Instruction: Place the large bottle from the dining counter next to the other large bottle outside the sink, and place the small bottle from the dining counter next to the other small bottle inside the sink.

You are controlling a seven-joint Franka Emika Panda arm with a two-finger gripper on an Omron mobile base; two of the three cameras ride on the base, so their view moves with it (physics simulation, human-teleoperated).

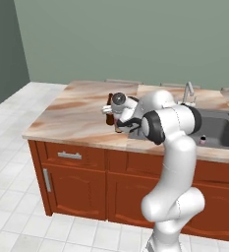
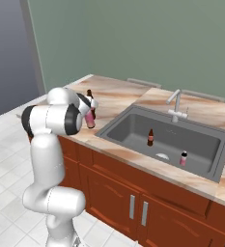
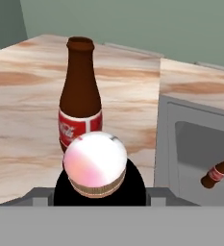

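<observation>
Marbled beige-pink surface (image 1: 76,118) runs over reddish-brown cabinets, with a white tiled floor below and a grey-green wall behind. Set into it is the grey sink (image 2: 128,126) with its curved silver faucet (image 2: 175,103).

The white arm rises from the base, bends at the elbow and reaches forward and low over the surface just left of the sink. The claw (image 2: 89,116) is clenched around the pink-and-white gradient bottle (image 3: 95,163), which the hand view shows from its rounded end, close to the camera. That bottle stands roughly upright on or just above the surface, long axis vertical; whether it touches down, I cannot tell.

Just beside it, a little farther from the camera, stands the tall brown cola bottle (image 3: 80,98), upright, neck up, red label facing the hand. Both are outside the basin, near its left rim.

Inside the sink a small brown bottle (image 2: 150,137) stands upright near the middle. Toward the basin's right end is a small pink item (image 2: 183,158), too small to identify.
</observation>
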